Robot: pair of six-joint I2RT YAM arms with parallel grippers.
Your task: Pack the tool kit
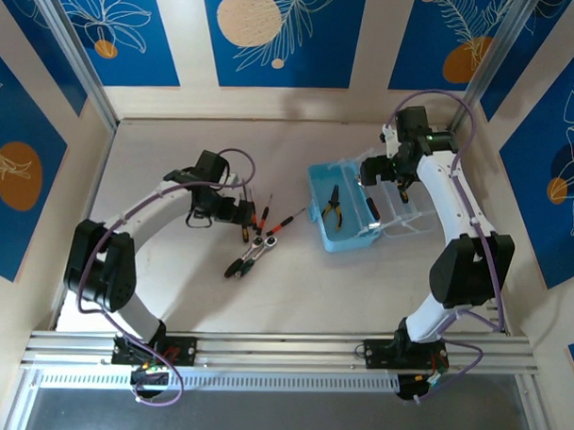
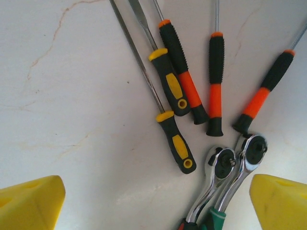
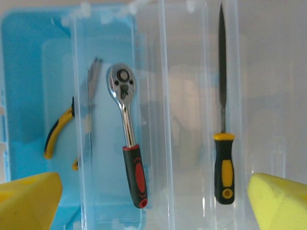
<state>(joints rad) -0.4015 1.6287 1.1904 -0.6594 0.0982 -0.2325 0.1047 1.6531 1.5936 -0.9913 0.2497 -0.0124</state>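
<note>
Light-blue plastic, the case [image 1: 350, 241] sits open on the table [image 1: 293, 300] before the right arm. Its clear lid [image 1: 405, 217] is folded out to the right, and the pliers [image 1: 332, 209] lie inside. The right gripper [image 1: 387, 181] hangs over the lid, jaws spread wide and holding nothing. Well to the left, the left gripper [image 1: 238, 213] hovers just above the loose tools, equally wide and empty.

The step in hand looks like fetching the next tool. The handles lie crowded, so I would take one whose handle has bare table beside it. The lower of the two files [image 2: 177, 148] seems best, gripped square across its handle so nothing else is dragged along.

From above, the loose tools read as a dark tangle. The left wrist camera sorts them into those files, three screwdrivers [image 2: 215, 86] and two wrenches [image 2: 220, 165] with their heads side by side. The right wrist camera looks through clear plastic at a red-handled wrench [image 3: 127, 134] and a yellow-handled file [image 3: 223, 163]. Whether they rest in the lid or below it, I cannot tell.
</note>
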